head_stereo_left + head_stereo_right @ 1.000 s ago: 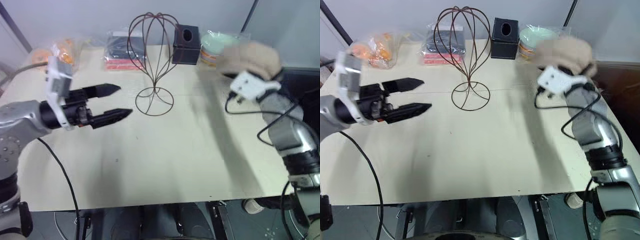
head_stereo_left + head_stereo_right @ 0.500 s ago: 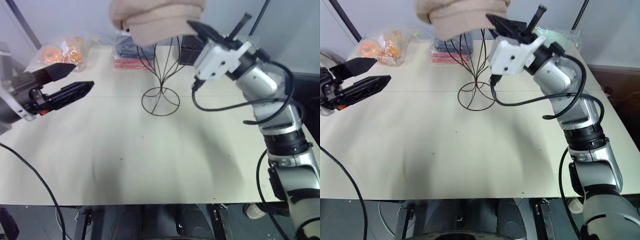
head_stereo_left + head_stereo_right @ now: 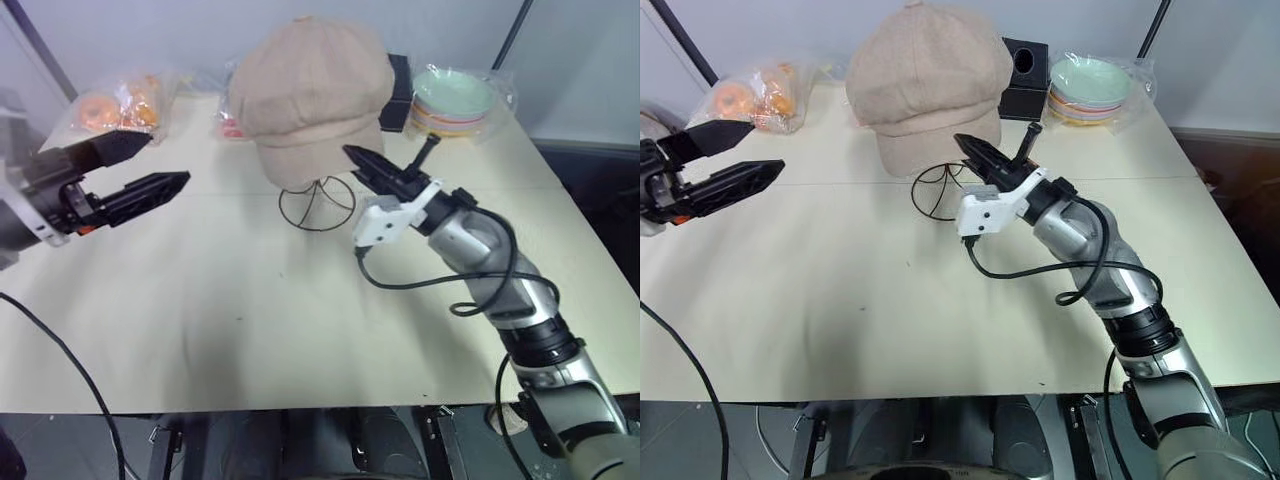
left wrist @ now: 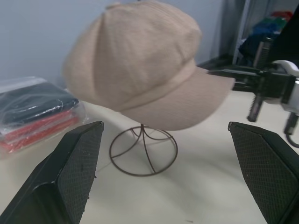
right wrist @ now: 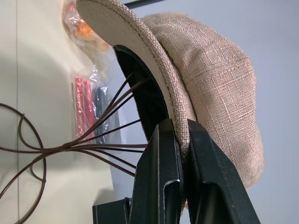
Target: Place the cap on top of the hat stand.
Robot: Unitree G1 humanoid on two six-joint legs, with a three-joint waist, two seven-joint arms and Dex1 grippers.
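The beige cap (image 3: 310, 90) sits over the cage head of the hat stand, whose neck and ring base (image 3: 317, 203) show below it. My right gripper (image 3: 352, 155) reaches in from the right, shut on the cap's brim; the right wrist view shows its fingers (image 5: 163, 158) pinching the brim edge (image 5: 180, 128), with the stand's brown wires (image 5: 93, 140) beside it. Well apart from the stand, my left gripper (image 3: 168, 157) hovers at the table's left, open and holding nothing. Through its fingers (image 4: 77, 163) I see the cap (image 4: 135, 74) on the stand.
A black tissue box (image 3: 1025, 65) and bagged plates (image 3: 1090, 85) stand at the back right. A red and black packet (image 4: 37, 116) lies behind the stand, and a bag of orange items (image 3: 750, 95) is at the back left. The table's front half (image 3: 300, 320) is bare.
My right gripper has swung the cap in from the right, over the stand, and lowered it onto the cage head. The left gripper has drawn back a little to the left.
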